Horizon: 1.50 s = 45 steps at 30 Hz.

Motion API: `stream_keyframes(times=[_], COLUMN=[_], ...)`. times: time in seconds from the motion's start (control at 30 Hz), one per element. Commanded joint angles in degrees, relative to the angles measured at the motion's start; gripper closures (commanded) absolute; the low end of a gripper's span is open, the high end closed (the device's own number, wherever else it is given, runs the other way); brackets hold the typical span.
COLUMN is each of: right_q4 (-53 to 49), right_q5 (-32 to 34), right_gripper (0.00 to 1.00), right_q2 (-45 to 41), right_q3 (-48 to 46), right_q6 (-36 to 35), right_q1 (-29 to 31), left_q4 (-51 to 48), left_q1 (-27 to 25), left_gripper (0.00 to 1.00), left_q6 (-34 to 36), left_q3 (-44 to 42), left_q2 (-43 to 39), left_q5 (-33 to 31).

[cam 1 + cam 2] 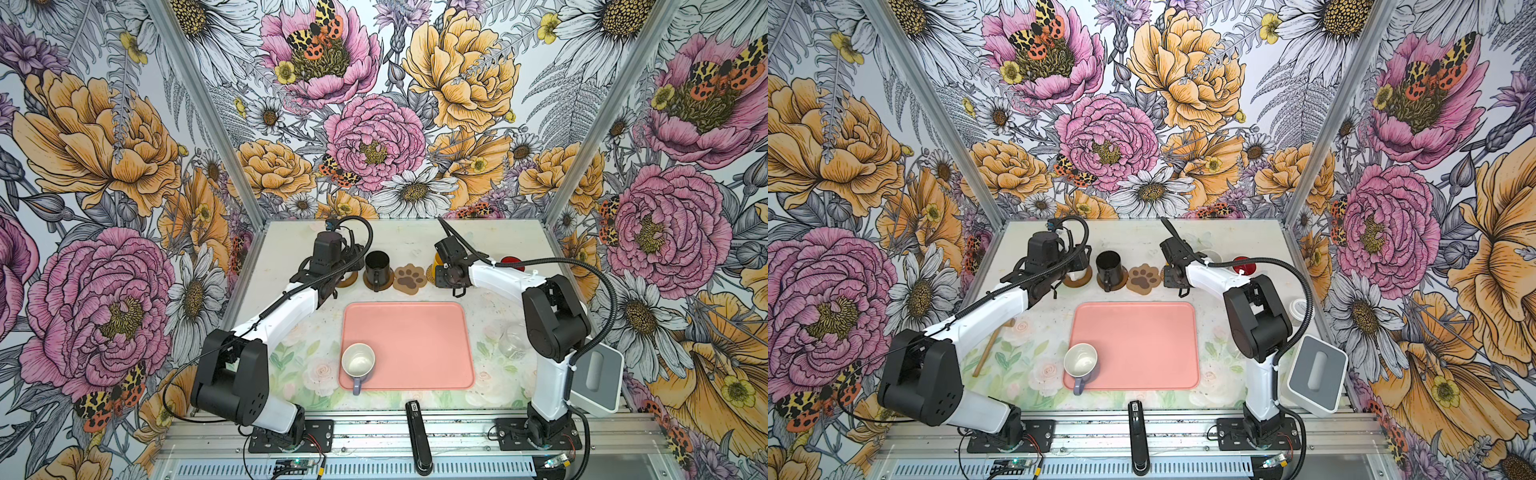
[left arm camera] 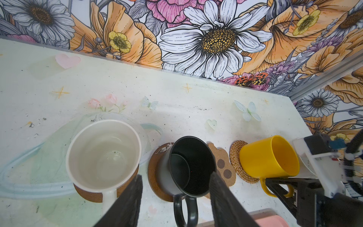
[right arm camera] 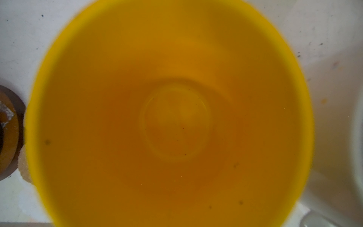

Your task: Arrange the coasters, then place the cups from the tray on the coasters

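Your right gripper (image 2: pixel 275 184) is clamped on the handle of the yellow cup (image 2: pixel 269 157), far side, right of the paw mat (image 1: pixel 409 278); the cup seems to lean on the golden mat (image 2: pixel 235 157); let go now and it may tip; your left gripper (image 2: pixel 174 177) is spread apart, holding nothing; the lavender cup (image 1: pixel 358 361) sits on the tray (image 1: pixel 415 328); your right arm (image 1: pixel 498 276) hides what stands behind it.

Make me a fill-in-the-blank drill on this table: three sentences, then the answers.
1. The cup on the tray is ___ outside.
2. The bare coaster beside the black mug is shaped like a ___.
3. The right gripper grips the handle of the ___ mug.
Missing words: lavender; paw; yellow.
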Motion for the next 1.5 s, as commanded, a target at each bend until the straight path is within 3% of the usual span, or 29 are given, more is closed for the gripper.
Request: stream_keyframes(times=[0.0,0.57,0.97,1.47], right_q4=[-0.77,-0.78,-0.77,-0.77], right_q5=[0.47,0.21,0.88,2.6], right_gripper=[0.88,0.68,0.43,0.34], right_q2=[-1.69,-2.71,-6.74,-19.0], right_q3=[-0.38,-0.81,-3.31,-8.99], right_q6=[0.43,0.67,1.22,3.44], right_q1=[0.11,0.21,0.35,1.81], left_q4=[0.46,0.47,0.47,-0.01], left_q1=[0.67,0.75,0.68,0.6], left_gripper=[0.43,0.43,0.43,0.43], left_q6=[-0.36,-0.3,-0.39,-0.38], left_q3=[-0.96,-1.02,-1.02,-1.43], left_q2=[-1.41,-1.5,-1.67,-3.38], left_q5=[-0.39,-0.46,-0.43,-0.3])
